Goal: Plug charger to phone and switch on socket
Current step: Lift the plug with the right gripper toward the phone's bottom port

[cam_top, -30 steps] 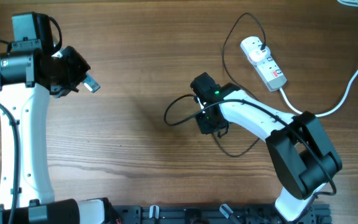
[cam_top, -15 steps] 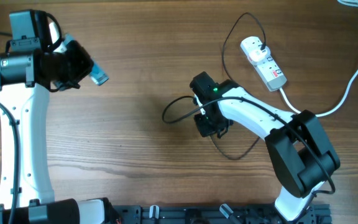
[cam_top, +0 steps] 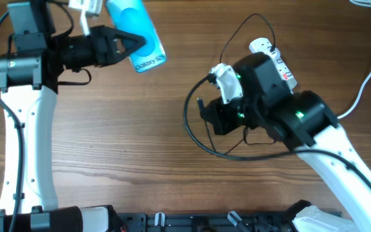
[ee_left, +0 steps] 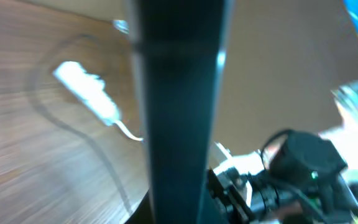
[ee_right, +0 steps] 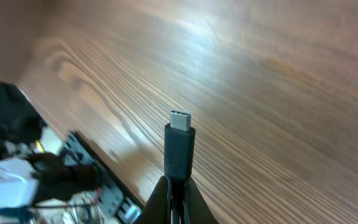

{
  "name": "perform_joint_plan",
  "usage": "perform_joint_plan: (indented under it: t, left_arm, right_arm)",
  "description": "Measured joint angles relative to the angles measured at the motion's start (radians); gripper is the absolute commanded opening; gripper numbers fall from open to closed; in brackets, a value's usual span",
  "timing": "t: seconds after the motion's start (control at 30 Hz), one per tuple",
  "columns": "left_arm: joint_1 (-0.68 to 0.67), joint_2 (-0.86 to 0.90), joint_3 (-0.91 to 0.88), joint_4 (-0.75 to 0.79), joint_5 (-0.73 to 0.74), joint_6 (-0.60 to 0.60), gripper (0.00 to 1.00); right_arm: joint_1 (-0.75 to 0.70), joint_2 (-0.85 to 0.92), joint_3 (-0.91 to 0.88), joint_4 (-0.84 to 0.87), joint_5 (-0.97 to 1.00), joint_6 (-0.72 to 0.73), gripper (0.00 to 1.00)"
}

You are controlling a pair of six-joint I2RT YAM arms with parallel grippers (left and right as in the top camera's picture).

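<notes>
Step in hand: mating the plug to the phone; both parts are held in the air and are not yet joined.
Left claw [cam_top: 134, 44]: closed on the phone [cam_top: 129, 19], its fingers pinching the flat body across its thickness.
Phone: in the left claw's fingers and raised off the worktop [cam_top: 108, 148], with the cyan screen up and the white strip end pointing away from the wrist.
Right claw [cam_top: 206, 113]: clamped on the charger [ee_right: 179, 149] just behind the connector. The metal tip juts out ahead of the fingers, bare and upright in the wrist view.
Charger cable: it trails in a loose loop below and behind the right claw.
Socket [cam_top: 259, 46]: just behind the right claw on the far side and partly hidden by that arm. I cannot tell how its switches stand.
Gap: the phone is well apart from the right claw, off to its left.
Next move: probably bring the tip to the port on the phone's end, line the two up squarely, then press in. The left wrist view is too blurred to show the port.
Worktop: brown wood grain with a slight sheen.
Room: a plain dull wall shows beyond the edge, and the thick white cord [cam_top: 366, 84] runs off past the socket.
</notes>
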Motion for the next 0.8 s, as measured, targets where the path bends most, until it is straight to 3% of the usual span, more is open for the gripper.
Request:
perform_joint_plan:
  t: [0.13, 0.43, 0.8]
  left_arm:
    - [-0.086, 0.0, 0.0, 0.047, 0.063, 0.009, 0.04]
    - [-0.236, 0.003, 0.0, 0.029, -0.24, -0.068, 0.04]
    - [-0.262, 0.005, 0.0, -0.03, -0.298, -0.041, 0.04]
  right_arm:
    - [0.018, -0.028, 0.0, 0.04, -0.006, 0.054, 0.04]
    - [0.176, -0.029, 0.011, 0.096, 0.198, 0.131, 0.04]
    - [0.204, -0.029, 0.011, 0.109, 0.361, 0.13, 0.04]
